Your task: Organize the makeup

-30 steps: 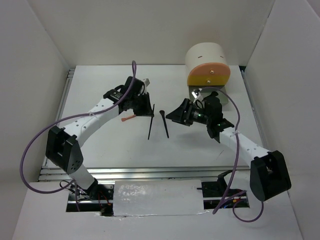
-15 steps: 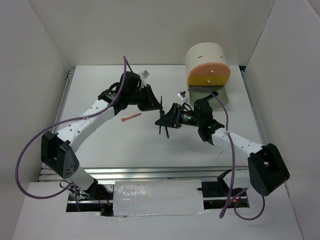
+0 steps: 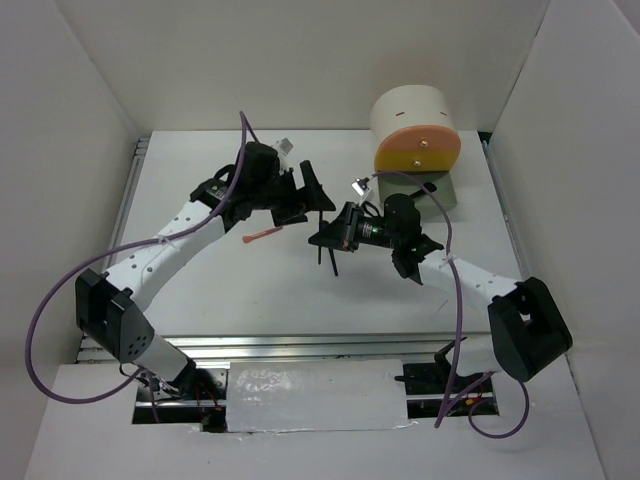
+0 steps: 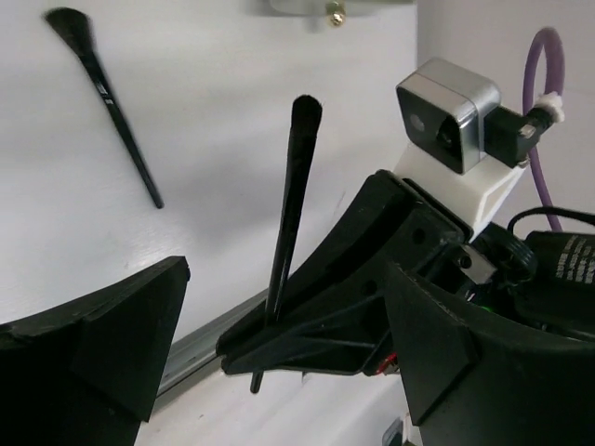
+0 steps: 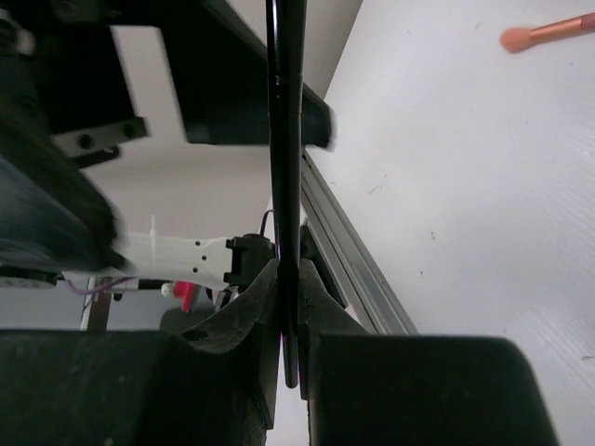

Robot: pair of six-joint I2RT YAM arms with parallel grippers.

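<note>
HANDOVER ABOVE THE SURFACE: A thin black makeup brush (image 4: pixel 291 214) changes arms over the middle of the white surface (image 3: pixel 230 290). It is now clamped low on its handle by the closed jaws of the right gripper (image 5: pixel 288 275). The bristle tip points away from that gripper and the tail pokes out just behind the pinch. The left gripper (image 3: pixel 303 197), which carried the brush a second ago, has sprung its jaws fully wide and holds nothing. Its jaws now stand on either side of the brush and of the right gripper's nose, clear of the brush itself. The two grippers meet nose to nose, a little toward the far edge of the surface.

A second black brush (image 4: pixel 113 111) lies flat on the surface near the handover, apart from both grippers. A coral-pink stick with a rounded tip (image 3: pixel 258 236) lies loose just on the left arm's side of the meeting point. Toward the far right corner, behind the right arm, stands the cream round-topped box with an orange drawer front (image 3: pixel 415 115).

The pass looks complete, with the brush now carried only by the right arm, the one nearer the box. The likely next step is to carry it to its place once the left gripper backs clear. The grip sits near the tail, so the long free end could swing or slip under an abrupt move. With a brush and a stick lying loose, the sorting seems far from finished.
</note>
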